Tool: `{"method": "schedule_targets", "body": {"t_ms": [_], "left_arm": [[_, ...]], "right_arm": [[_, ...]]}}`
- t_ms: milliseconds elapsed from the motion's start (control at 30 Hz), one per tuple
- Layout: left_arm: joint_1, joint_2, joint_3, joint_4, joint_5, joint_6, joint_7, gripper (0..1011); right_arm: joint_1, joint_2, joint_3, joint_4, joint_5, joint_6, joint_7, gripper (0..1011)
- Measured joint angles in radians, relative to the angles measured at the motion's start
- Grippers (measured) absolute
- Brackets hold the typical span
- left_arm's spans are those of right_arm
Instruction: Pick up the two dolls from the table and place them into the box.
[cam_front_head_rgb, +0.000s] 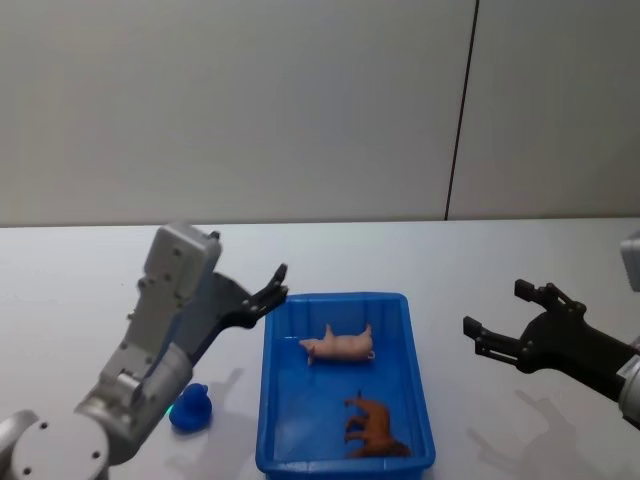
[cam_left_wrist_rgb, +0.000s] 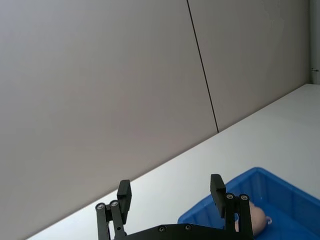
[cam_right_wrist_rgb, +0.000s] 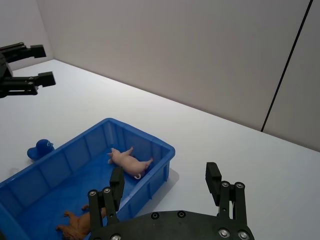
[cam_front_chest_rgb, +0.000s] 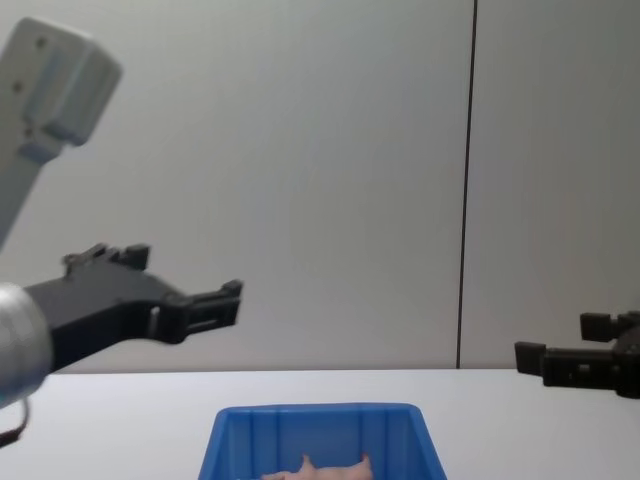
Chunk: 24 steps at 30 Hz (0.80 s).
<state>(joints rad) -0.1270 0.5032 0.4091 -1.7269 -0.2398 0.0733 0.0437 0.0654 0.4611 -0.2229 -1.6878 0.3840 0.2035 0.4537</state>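
Box (cam_front_head_rgb: 340, 298) holds pig (cam_front_head_rgb: 340, 345), horse (cam_front_head_rgb: 372, 428); duck (cam_front_head_rgb: 191, 409) beside.

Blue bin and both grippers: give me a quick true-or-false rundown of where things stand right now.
The pink doll lies inside the blue bin. True.
The brown doll lies outside the bin. False: it is in the bin too.
The left gripper holds a doll. False: its jaws are open and empty.
The right gripper hovers right of the bin, jaws open. True.
A small blue toy sits on the table left of the bin. True.
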Motion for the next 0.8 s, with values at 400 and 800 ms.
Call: {"method": "schedule_targets", "body": {"t_ms": [400,800], "left_arm": [[0.093,0.072,-0.026,-0.008,-0.098,-0.034,0.023,1001],[0.124,0.088,-0.033,0.046,-0.148,-0.058,-0.019,1001]], "right_arm": [[-0.004,0.006,0.005,-0.001,0.007,-0.002,-0.002,1001],[-0.005,0.008,0.006,-0.002,0.01,-0.003,-0.003,1001]]}}
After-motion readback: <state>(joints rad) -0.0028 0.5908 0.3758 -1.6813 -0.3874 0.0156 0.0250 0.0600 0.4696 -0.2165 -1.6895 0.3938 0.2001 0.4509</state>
